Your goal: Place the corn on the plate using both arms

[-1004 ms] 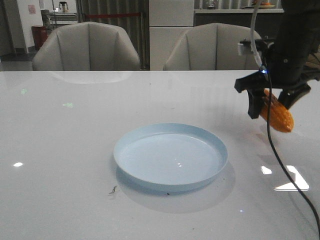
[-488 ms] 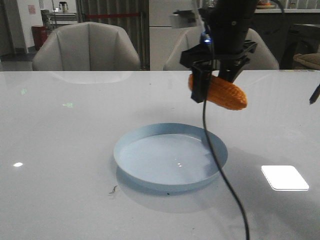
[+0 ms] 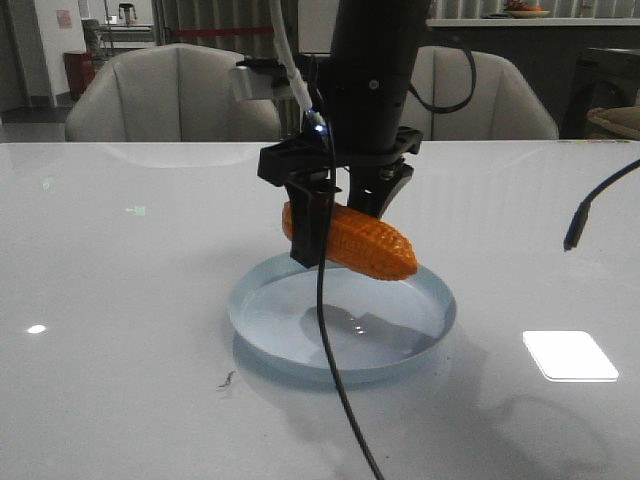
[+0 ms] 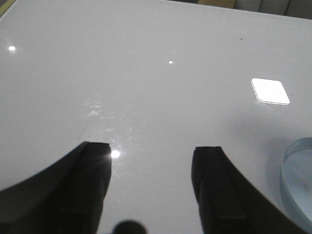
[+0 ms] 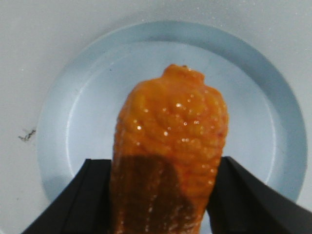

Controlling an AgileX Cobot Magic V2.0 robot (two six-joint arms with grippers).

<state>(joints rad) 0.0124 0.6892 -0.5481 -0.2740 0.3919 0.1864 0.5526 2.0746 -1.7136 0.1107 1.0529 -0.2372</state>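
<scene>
While the corn hangs clamped crosswise in the right tool in the front view, it sits directly under that tool and just above the plate, tilted so its tapered end dips lower on the side away from the gripped butt; a shadow falls on the plate floor beneath it, so it appears not yet to touch. By that reading the pickup and carry are done, and what remains is lowering, release and retreat. A black cable trails from the arm down across the plate's near rim, and a loose cable end shows well off to the side over the bench. Compared with the front view half a second earlier, the right tool has swung further across and dropped, from behind and above the plate's far rim to over its middle; a second earlier it was well aside of the plate at the bench edge. Seen from the left wrist, the left tool stands wide with nothing between its fingers, over bare bench, with only a sliver of plate rim off to one side, so this arm has no share in the hold. From the right wrist, the right tool grips the cob's thick end between both fingers, and the corn points out over the plate's centre.
</scene>
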